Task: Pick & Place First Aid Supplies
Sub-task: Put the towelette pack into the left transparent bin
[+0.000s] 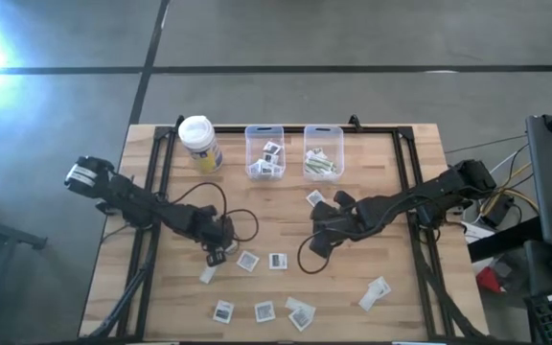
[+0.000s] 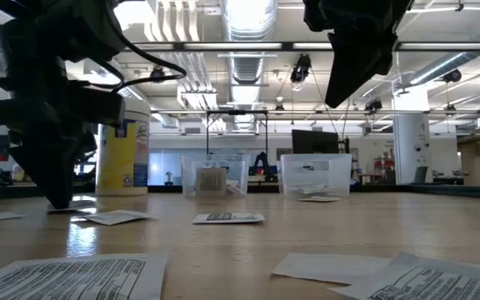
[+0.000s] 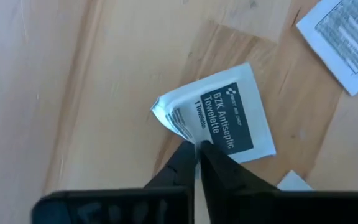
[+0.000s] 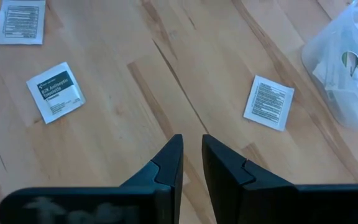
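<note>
My left gripper (image 3: 197, 148) points down at the near left of the table (image 1: 220, 251), shut on a square white packet (image 3: 229, 118) with a dark patch printed "BZK Antiseptic Towelette". Several more of the first aid supplies lie flat on the wood: two (image 1: 247, 260) (image 1: 278, 261) just to its right, others (image 1: 264, 310) by the near edge, and one (image 1: 315, 197) in front of the bins. My right gripper (image 4: 191, 152) hangs above the table's middle (image 1: 319, 235), its fingers a narrow gap apart with nothing between them. My left gripper pinches one edge of the square packet (image 3: 194, 135) between its two fingertips, coming from above and pointing down. The packet's edge beside the fingers (image 3: 166, 115) is buckled up. The rest of the packet lies flat on the table.
Two clear bins (image 1: 264, 151) (image 1: 323, 151) with packets inside stand at the far middle. A yellow container with a white lid (image 1: 200, 144) stands left of them. A packet (image 1: 376, 292) lies at the near right. Black frame rails (image 1: 408, 182) run along the table's sides.
</note>
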You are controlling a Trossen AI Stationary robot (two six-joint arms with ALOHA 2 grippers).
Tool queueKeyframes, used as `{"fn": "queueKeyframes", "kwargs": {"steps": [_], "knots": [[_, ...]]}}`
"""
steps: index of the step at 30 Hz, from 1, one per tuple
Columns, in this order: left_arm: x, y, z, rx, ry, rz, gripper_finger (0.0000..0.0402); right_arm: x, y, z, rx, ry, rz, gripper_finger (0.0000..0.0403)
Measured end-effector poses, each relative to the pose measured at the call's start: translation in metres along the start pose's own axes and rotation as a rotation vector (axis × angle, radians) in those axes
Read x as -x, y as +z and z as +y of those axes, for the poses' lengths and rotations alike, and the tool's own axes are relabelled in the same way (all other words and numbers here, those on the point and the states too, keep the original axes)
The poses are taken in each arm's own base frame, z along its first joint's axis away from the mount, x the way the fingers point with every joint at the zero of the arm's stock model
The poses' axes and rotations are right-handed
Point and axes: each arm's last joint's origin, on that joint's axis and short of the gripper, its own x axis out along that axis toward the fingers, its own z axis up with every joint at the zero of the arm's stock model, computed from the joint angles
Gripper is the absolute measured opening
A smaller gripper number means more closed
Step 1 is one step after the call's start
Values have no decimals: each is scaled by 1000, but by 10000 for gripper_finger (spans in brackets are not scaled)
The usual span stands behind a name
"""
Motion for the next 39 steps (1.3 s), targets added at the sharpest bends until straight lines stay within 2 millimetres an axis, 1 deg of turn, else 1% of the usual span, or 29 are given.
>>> {"fn": "queueKeyframes", "kwargs": {"steps": [4, 8, 13, 16, 19, 25, 28, 32, 36, 39], "knots": [[0, 2, -1, -21, -2, -25, 7, 0, 0, 0, 0, 0, 0, 57], [6, 4, -3, -43, -4, -58, 2, 0, 0, 0, 0, 0, 0, 57], [24, 10, -3, -54, 5, -172, 1, 0, 0, 0, 0, 0, 0, 57], [34, 10, 0, -55, 32, -223, 0, 0, 0, 0, 0, 0, 0, 57], [47, 14, 2, -37, 48, -310, 0, 0, 0, 0, 0, 0, 0, 57], [65, 15, 8, 1, 108, -431, 0, 0, 0, 0, 1, 0, 0, 57], [72, 19, 13, 37, 162, -510, 0, 0, 0, 0, 1, 0, 1, 57], [83, 33, 22, 75, 196, -640, 0, 0, 0, 0, 2, -1, 3, 57], [93, 50, 38, 93, 218, -754, 0, 0, 0, 0, 3, -2, 4, 57], [100, 64, 54, 113, 259, -824, 0, 0, 0, 0, 10, -3, 5, 57]]}}
